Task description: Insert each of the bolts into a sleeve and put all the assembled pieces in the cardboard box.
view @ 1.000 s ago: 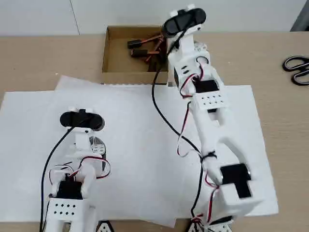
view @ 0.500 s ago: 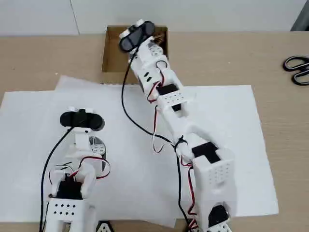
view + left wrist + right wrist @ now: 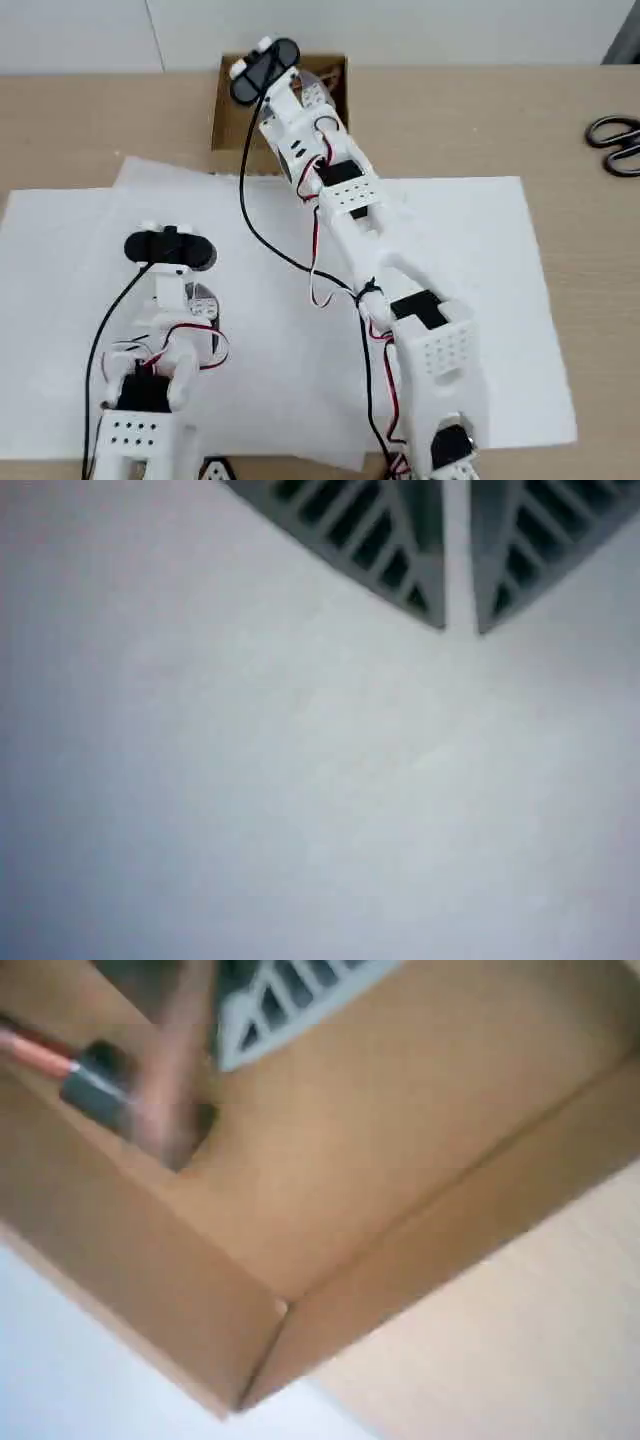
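Note:
The cardboard box stands at the table's far edge. My right arm stretches from the near right up over the box, its wrist above the box's left half. In the right wrist view my right gripper hangs inside the box, near a corner. A blurred copper-coloured bar runs beside it, and whether it is held is unclear. A black sleeve with a copper bolt lies on the box floor. My left gripper is shut with nothing in it, just above the white paper.
A large white paper sheet covers the near table. Black scissors lie on bare wood at the far right. The left arm stands at the near left.
My right arm has swung left, from the box's right edge to over its left half. The left arm has not moved.

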Robot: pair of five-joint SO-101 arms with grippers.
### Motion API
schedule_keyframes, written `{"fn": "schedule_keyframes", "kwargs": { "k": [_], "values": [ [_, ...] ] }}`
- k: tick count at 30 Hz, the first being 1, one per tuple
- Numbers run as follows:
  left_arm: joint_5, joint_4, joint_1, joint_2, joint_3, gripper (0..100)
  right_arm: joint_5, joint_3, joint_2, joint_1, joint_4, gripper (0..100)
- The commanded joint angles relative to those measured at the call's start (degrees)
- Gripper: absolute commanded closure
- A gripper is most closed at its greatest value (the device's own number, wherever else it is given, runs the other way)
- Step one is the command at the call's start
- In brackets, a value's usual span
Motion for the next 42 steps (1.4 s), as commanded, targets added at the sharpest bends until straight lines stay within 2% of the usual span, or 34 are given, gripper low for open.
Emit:
{"fn": "schedule_keyframes", "kwargs": {
  "k": [1,6,19,25,33,42],
  "values": [
    [0.2,-1.1,-0.2,-0.6,-0.2,99,0.4,-3.5,-4.6,0.9,0.5,86.8],
    [0.2,-1.1,-0.2,-0.6,-0.2,99,0.4,-3.5,-10.8,1.0,8.7,99.5],
    [0.2,-1.1,-0.2,-0.6,-0.2,99,-0.4,-3.5,-24.8,6.5,29.4,99.7],
    [0.2,-1.1,-0.2,-0.6,-0.2,99,-8.4,-3.5,-31.2,9.6,43.2,99.7],
    [0.2,-1.1,-0.2,-0.6,-0.2,99,-14.2,-3.5,-37.9,12.8,54.3,99.7],
    [0.2,-1.1,-0.2,-0.6,-0.2,99,-21.3,-3.4,-45.5,13.0,70.7,99.5]
  ]
}}
